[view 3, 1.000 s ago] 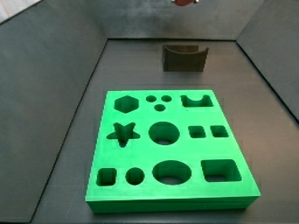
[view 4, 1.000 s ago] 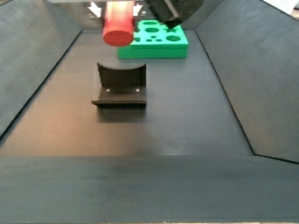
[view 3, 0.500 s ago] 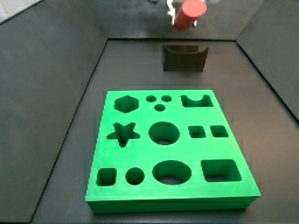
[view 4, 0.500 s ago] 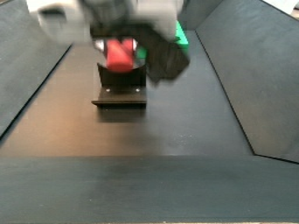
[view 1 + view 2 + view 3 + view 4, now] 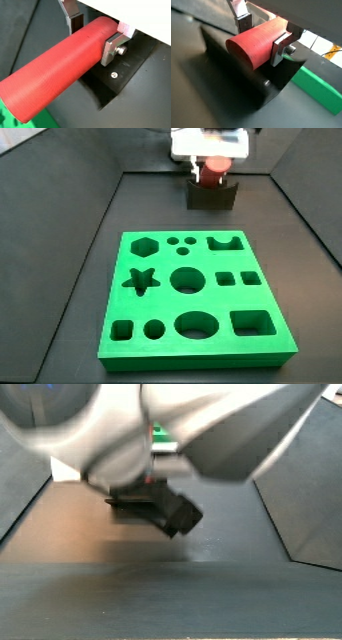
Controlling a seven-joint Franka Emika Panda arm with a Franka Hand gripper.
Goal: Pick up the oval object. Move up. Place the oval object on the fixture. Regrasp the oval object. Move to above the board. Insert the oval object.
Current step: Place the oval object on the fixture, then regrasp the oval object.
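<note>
My gripper (image 5: 213,150) is shut on the red-coral oval object (image 5: 214,170) and holds it tilted, right over the notch of the dark fixture (image 5: 211,197) at the far end of the floor. I cannot tell whether the peg touches the notch. In both wrist views the silver fingers (image 5: 112,46) (image 5: 282,49) clamp the peg (image 5: 60,75) (image 5: 250,45) from both sides, with the fixture (image 5: 238,85) (image 5: 123,75) just beneath. The green board (image 5: 198,298) lies nearer, apart from the fixture. In a side view the blurred arm (image 5: 160,434) hides the peg and most of the fixture (image 5: 134,501).
Dark sloped walls (image 5: 80,218) line both sides of the floor. An edge of the board shows beside the fixture in a wrist view (image 5: 319,91). Bare dark floor (image 5: 160,594) lies in front of the fixture.
My gripper has come down with the oval object from high up to just over the fixture's notch. The board and fixture have not moved.
</note>
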